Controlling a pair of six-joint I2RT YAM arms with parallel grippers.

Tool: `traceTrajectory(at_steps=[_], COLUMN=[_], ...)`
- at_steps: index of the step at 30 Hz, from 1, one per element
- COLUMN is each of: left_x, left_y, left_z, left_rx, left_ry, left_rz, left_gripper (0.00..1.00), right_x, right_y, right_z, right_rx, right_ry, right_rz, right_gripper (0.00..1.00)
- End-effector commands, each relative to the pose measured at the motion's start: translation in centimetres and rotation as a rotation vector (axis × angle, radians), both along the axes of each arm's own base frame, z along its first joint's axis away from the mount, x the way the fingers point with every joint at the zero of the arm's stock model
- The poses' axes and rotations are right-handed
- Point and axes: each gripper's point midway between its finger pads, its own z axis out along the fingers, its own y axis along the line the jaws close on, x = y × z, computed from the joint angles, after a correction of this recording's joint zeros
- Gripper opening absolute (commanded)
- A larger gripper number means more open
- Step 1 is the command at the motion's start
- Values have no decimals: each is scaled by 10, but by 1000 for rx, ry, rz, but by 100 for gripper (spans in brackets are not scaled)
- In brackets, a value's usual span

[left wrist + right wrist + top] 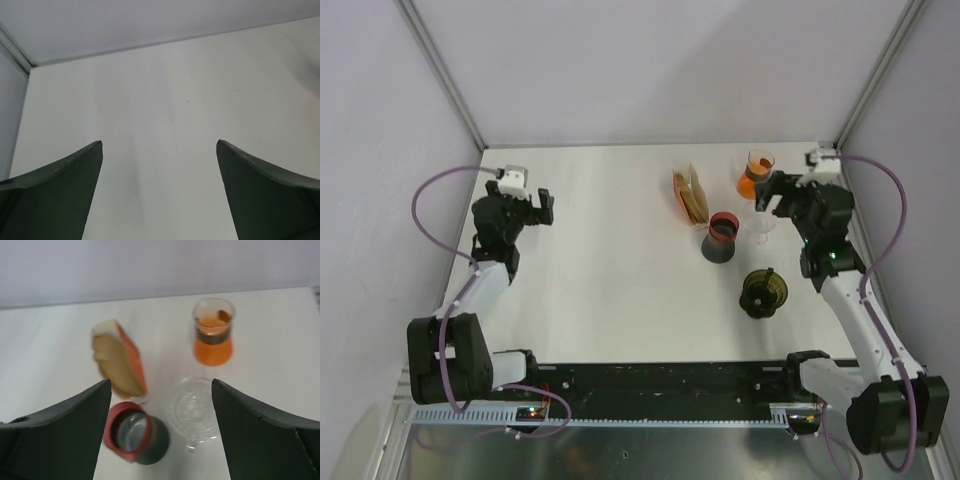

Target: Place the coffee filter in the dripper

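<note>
Brown paper coffee filters [692, 200] stand in an orange holder at the back middle; in the right wrist view the filters [116, 365] are upper left. A clear glass dripper [195, 410] with a small handle sits on the table between my right fingers, and it also shows in the top view [763, 228]. My right gripper [775, 195] is open and empty above the dripper, and it also shows in the right wrist view [161, 385]. My left gripper [532, 208] is open and empty over bare table at far left, and it also shows in the left wrist view [159, 142].
A dark cup with a red rim [722, 238] stands just left of the dripper, below the filters [135, 432]. An orange carafe [756, 173] stands behind the dripper [212, 332]. A dark green ribbed round piece [764, 292] lies nearer the arms. Walls close in the back and sides.
</note>
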Motion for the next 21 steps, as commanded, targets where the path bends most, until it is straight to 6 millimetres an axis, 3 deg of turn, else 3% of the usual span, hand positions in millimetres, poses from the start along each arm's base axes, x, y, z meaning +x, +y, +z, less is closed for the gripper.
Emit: traceTrajectory(at_steps=[1, 5, 12, 21], left_x=[-16, -29, -43, -49], left_y=[-3, -2, -8, -10], left_z=[12, 24, 35, 40], left_rx=[83, 101, 76, 70], left_ry=[155, 202, 242, 239], left_rz=[-71, -72, -92, -94], left_gripper=[100, 100, 100, 100], right_x=[-6, -7, -7, 18], right_y=[38, 52, 53, 64], right_z=[-25, -48, -85, -110], right_rx=[-79, -161, -282, -305], right_ry=[277, 470, 645, 687], right_rz=[132, 148, 135, 167], right_gripper=[83, 77, 78, 53])
